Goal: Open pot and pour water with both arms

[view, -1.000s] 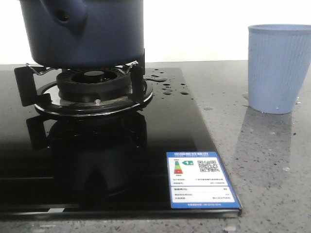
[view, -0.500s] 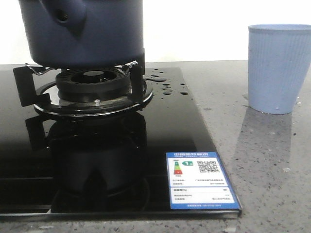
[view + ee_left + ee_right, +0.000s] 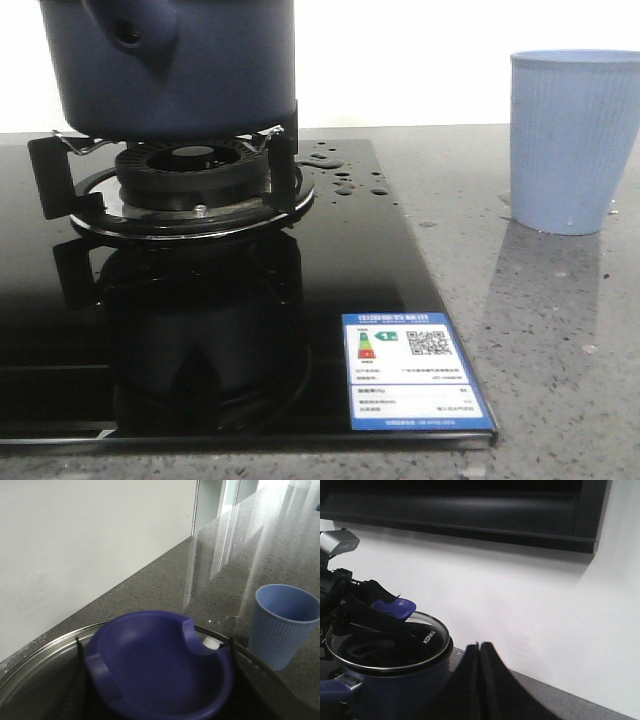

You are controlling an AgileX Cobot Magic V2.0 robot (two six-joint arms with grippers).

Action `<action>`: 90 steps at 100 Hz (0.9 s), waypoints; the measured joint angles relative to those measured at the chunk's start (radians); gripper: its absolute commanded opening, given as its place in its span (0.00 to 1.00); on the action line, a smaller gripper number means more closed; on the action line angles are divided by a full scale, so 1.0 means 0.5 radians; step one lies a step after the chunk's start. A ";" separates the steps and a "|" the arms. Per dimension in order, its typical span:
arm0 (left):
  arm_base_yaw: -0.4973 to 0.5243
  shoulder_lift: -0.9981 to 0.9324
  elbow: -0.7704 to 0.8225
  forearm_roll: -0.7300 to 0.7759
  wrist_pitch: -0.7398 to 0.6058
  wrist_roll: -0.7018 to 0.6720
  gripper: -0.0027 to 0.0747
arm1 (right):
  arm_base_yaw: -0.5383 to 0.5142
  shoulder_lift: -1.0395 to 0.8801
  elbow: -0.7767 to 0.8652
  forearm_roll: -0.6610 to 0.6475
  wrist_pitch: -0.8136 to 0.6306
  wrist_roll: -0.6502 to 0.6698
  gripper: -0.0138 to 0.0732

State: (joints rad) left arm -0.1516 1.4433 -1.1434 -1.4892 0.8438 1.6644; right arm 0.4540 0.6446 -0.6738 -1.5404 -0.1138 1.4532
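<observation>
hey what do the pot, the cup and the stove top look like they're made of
The pot: matte navy coating, probably over metal, no glare. The cup: pale blue ribbed plastic, dull finish. The stove top: glossy black glass, mirroring the burner. Counter: speckled polished stone, likely.

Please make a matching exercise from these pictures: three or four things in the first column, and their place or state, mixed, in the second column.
Things:
1. pot
2. cup
3. water
4. energy label

Place or state:
A. standing on the grey counter
B. stuck on the near corner of the black glass
C. resting on the burner stand
D. lying as drops on the black glass

Pairs: 1-C, 2-A, 3-D, 4-B
</observation>
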 measured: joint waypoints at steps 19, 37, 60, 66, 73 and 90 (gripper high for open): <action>0.000 0.008 0.000 0.029 -0.010 0.005 0.42 | 0.000 0.000 0.000 0.000 0.000 0.000 0.08; 0.000 0.057 0.000 0.017 -0.030 0.005 0.42 | 0.000 0.000 0.000 0.000 -0.001 0.000 0.08; 0.000 0.064 0.000 0.017 -0.079 0.005 0.42 | 0.000 0.000 0.000 0.000 -0.041 0.000 0.08; 0.000 0.064 0.000 0.009 -0.082 0.005 0.42 | 0.000 0.000 0.000 0.000 -0.063 0.000 0.08; 0.000 0.064 0.000 -0.016 -0.083 0.005 0.42 | 0.000 0.000 0.000 0.000 -0.086 0.000 0.08; 0.000 0.069 0.000 -0.069 -0.095 0.006 0.42 | 0.000 0.000 0.000 -0.004 -0.107 0.000 0.08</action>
State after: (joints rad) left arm -0.1516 1.4777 -1.1434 -1.5238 0.7965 1.6675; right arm 0.4540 0.6446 -0.6738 -1.5424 -0.1675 1.4532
